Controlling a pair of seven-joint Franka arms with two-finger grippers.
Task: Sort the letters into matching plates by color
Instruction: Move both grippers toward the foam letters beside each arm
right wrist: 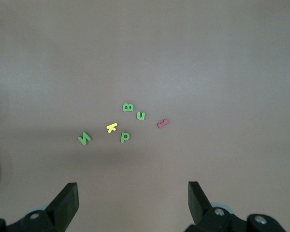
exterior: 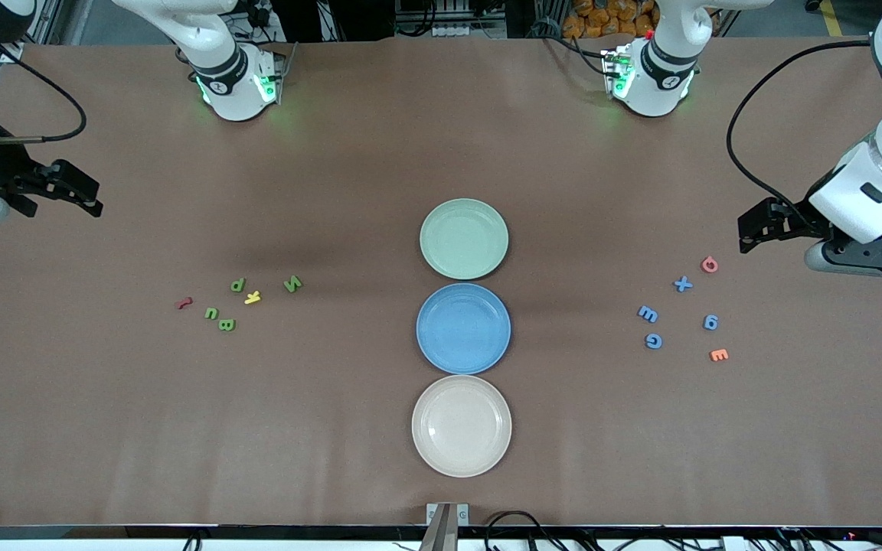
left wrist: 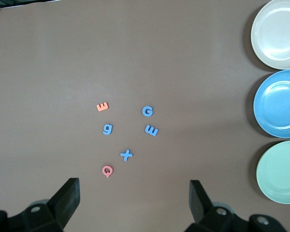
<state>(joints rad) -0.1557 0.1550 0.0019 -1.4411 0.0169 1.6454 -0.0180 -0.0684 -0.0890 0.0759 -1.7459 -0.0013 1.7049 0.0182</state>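
Hovering with fingers spread wide and empty, the left gripper hangs above the brown desk at the left arm's end, over bare surface just beside a pink letter; the right gripper hangs likewise, fingers spread and holding nothing, over the right arm's end. Both arms wait.

At the desk's centre sits the blue plate, the landmark here. The mint green plate lies just beside it, farther from the front camera; a cream plate lies just beside it, nearer that camera. All three hold nothing.

Toward the left arm's end from the blue plate lie four blue letters, loosely scattered, with the pink one and an orange E at the cluster's edges. Toward the right arm's end from the blue plate lie four dark green letters, with a yellow letter among them and a red piece outermost.
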